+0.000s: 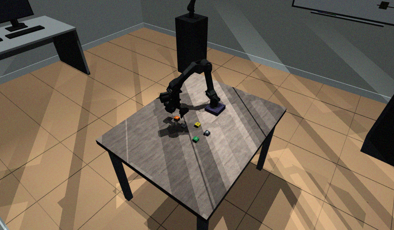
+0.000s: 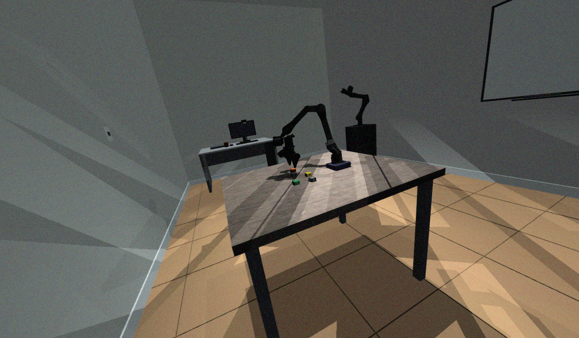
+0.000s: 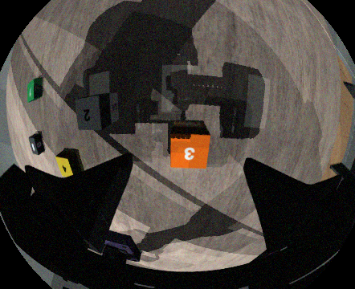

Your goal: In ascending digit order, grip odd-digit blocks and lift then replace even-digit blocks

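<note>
My gripper (image 1: pixel 176 112) (image 2: pixel 293 165) (image 3: pixel 189 162) is open and empty, above an orange block (image 1: pixel 176 118) (image 2: pixel 292 170) (image 3: pixel 189 154) showing 3. In the wrist view its spread fingertips lie either side of that block, apart from it. A block showing 2 (image 1: pixel 183 126) (image 2: pixel 294 175) (image 3: pixel 92 113) sits nearby in dark shadow. A yellow block (image 1: pixel 197 124) (image 2: pixel 308 173) (image 3: pixel 63 166) showing 4 is partly hidden by a finger in the wrist view. A black block (image 1: pixel 206 133) (image 2: pixel 312 179) (image 3: pixel 37 144) and a green block (image 1: pixel 195 139) (image 2: pixel 295 182) (image 3: pixel 34 90) sit farther off; their digits are too small to read.
The blocks rest on the wood-patterned table (image 1: pixel 152 160) (image 2: pixel 261 210). The arm's purple base (image 1: pixel 215 109) (image 2: pixel 338 165) (image 3: pixel 121 246) stands beyond the yellow block in the top view. Hard shadows cross the table, with the arm's shadow around the 2 block.
</note>
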`<state>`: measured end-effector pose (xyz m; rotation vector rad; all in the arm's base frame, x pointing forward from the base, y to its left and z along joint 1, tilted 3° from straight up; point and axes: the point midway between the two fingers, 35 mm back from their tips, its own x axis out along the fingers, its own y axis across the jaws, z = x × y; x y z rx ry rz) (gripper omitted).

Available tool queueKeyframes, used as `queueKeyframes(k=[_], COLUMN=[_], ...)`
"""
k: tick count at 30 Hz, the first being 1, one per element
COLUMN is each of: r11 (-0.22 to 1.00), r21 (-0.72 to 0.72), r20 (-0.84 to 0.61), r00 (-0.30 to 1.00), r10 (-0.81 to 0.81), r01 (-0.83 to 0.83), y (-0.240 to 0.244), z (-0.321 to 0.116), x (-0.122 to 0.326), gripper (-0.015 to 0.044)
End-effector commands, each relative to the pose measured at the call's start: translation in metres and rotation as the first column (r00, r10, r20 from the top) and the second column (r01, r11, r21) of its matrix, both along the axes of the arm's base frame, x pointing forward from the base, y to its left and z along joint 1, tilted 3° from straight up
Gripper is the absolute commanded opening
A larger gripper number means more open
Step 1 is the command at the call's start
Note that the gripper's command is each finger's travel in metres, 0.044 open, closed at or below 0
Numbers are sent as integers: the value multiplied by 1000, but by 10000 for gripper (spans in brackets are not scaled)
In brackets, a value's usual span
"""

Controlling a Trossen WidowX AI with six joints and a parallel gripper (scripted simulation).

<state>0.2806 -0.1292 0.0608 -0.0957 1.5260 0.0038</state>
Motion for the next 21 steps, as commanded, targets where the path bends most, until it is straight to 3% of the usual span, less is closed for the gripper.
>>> queueKeyframes(k=[1,8,12,21], r11=[1000,1000,1000,1000], r21=[1,1,1,3], r20=[8,8,8,8], r00=[1000,1000,1000,1000], r10=[2,2,2,3], r01=[-2,-2,-2,-3], y=[1,4,5,11], z=[9,81,90,90], x=[1,-2,-3,-4], gripper=[400,216,120,120])
